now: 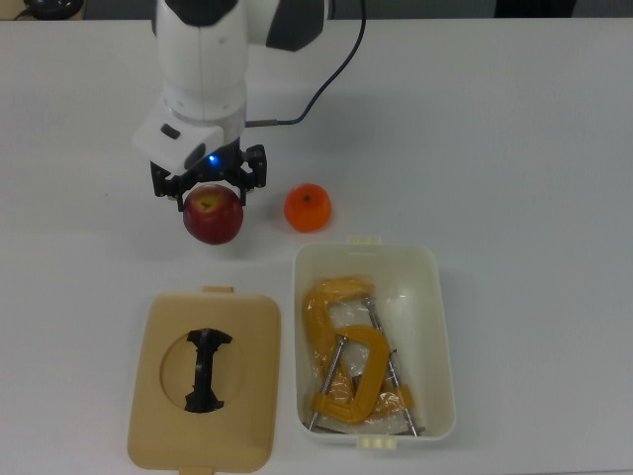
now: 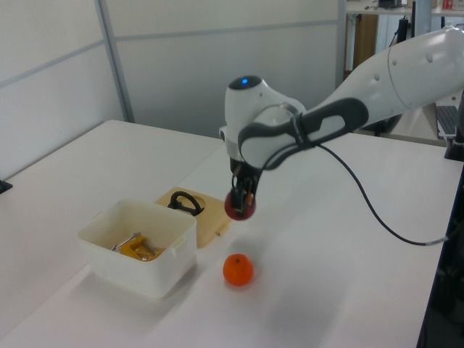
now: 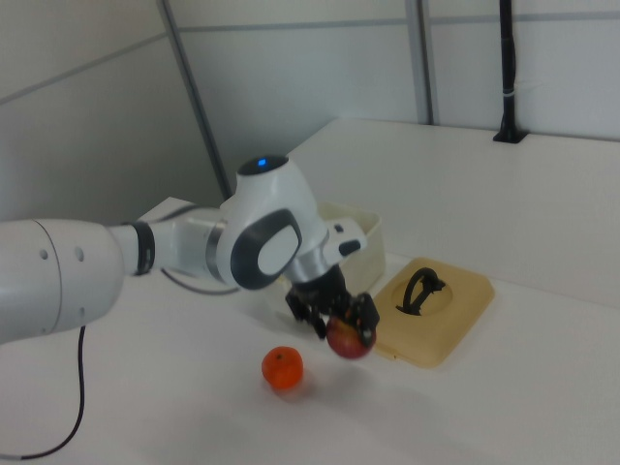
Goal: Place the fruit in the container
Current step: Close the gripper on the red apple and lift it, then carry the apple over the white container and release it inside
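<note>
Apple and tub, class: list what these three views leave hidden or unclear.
- Apple: its contact with the pincer is covered by the arm's wrist in the top view.
- Tub: mostly behind the arm in the right view.
- Clamps: largely hidden by the tub wall in the left view.
</note>
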